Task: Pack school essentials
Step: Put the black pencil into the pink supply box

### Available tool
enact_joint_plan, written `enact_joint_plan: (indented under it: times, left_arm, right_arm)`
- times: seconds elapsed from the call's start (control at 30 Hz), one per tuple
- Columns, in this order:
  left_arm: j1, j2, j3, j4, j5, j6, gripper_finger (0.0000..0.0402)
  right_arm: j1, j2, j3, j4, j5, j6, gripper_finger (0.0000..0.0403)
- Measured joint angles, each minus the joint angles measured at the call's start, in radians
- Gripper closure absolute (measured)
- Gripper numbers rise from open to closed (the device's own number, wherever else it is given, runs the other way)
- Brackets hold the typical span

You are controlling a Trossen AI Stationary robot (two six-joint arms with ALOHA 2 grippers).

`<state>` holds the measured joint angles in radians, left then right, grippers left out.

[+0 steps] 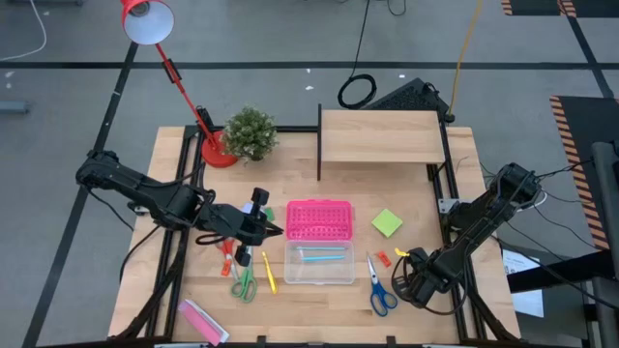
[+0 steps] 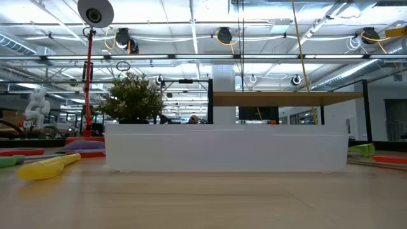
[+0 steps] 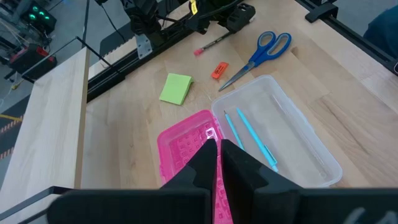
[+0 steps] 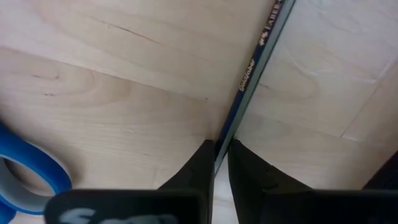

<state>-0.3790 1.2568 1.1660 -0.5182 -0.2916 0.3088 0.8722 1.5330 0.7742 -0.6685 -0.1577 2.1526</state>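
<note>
Right gripper (image 4: 216,163) low over the counter (image 1: 416,193) near its right front corner, fingers narrowed onto a dark pencil (image 4: 249,74). The pencil passes between the fingertips and its long axis runs straight ahead of the gripper, so the grasp sits near one end; whether it is lifted clear of the wood cannot be told. Blue-handled scissors (image 1: 380,286) lie just beside this gripper, with a small orange eraser (image 1: 383,258) nearby. The clear box (image 1: 319,264) lies inward from the right gripper, toward the counter's middle, with two light-blue pens (image 3: 250,134) in it and the scissors between gripper and box. A pink perforated lid (image 1: 319,219) touches the box's far edge; a lime-green note pad (image 1: 387,223) lies near it. Left gripper (image 3: 219,144) hovers near the lid's left end, fingers almost closed, apparently empty. Green-handled scissors (image 1: 243,280), red-handled scissors (image 1: 228,253) and a yellow pen (image 1: 268,272) lie left of the box.
</note>
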Motion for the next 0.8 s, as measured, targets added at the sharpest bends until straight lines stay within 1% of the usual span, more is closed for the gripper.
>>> enact_joint_plan:
  times: [0.17,0.27,0.4,0.63,0.73,0.8]
  left_arm:
    - [0.000,0.000,0.000,0.000,0.000,-0.007,0.0376]
    - [0.000,0.000,0.000,0.000,0.000,-0.007,0.0376]
    - [0.000,0.000,0.000,0.000,0.000,-0.007,0.0376]
    - [0.000,0.000,0.000,0.000,0.000,-0.011,0.0376]
    - [0.000,0.000,0.000,0.000,0.000,-0.019,0.0376]
    - [0.000,0.000,0.000,0.000,0.000,-0.021,0.0376]
  right_arm:
    - [0.000,-0.006,0.000,0.004,0.006,-0.020,0.0376]
    - [0.002,-0.024,-0.003,0.007,0.040,-0.027,0.0376]
    - [0.000,-0.062,-0.004,0.020,0.149,-0.048,0.0376]
    - [-0.014,-0.112,-0.002,0.069,0.347,-0.181,0.0377]
    - [-0.036,-0.117,-0.002,0.113,0.427,-0.283,0.0377]
    - [-0.060,-0.117,-0.002,0.166,0.457,-0.372,0.0378]
